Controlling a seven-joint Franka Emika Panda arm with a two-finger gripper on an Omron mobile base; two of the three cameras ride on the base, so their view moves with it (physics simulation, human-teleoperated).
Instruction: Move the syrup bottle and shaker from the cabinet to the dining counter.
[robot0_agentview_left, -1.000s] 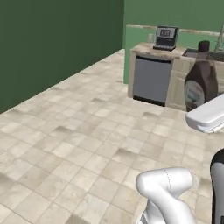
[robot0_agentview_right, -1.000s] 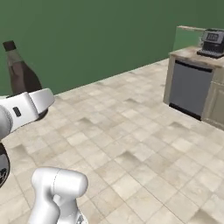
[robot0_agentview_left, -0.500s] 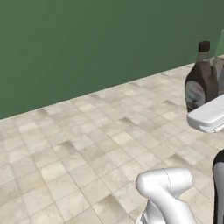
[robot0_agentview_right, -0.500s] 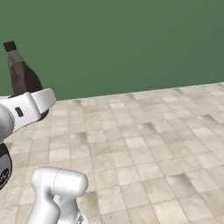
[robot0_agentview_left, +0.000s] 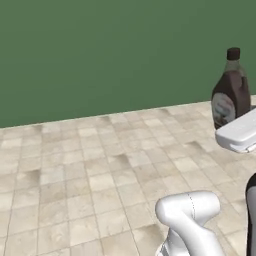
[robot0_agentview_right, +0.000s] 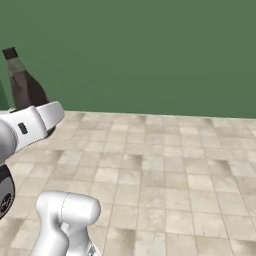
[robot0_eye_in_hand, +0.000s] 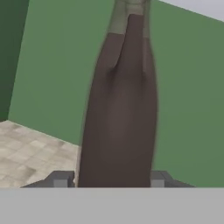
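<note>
The syrup bottle (robot0_agentview_left: 231, 95), dark brown with a dark cap and a white label, is held upright in the air above the floor. In the right base view the syrup bottle (robot0_agentview_right: 25, 87) rises behind my white hand at the far left. In the hand view the syrup bottle (robot0_eye_in_hand: 120, 122) stands tall between my fingertips (robot0_eye_in_hand: 61, 178), and my gripper (robot0_eye_in_hand: 111, 179) is shut on its lower body. The shaker, the cabinet and the dining counter are out of view.
A plain green wall (robot0_agentview_left: 100, 50) spans the background ahead. A beige tiled floor (robot0_agentview_left: 100, 175) stretches in front of the base. My white arm base (robot0_agentview_right: 65, 220) stands low in the foreground.
The whole picture has shifted because the base has turned left. The worktop with its appliance slid out to the right. The bottle stays in my grip at the same spot.
</note>
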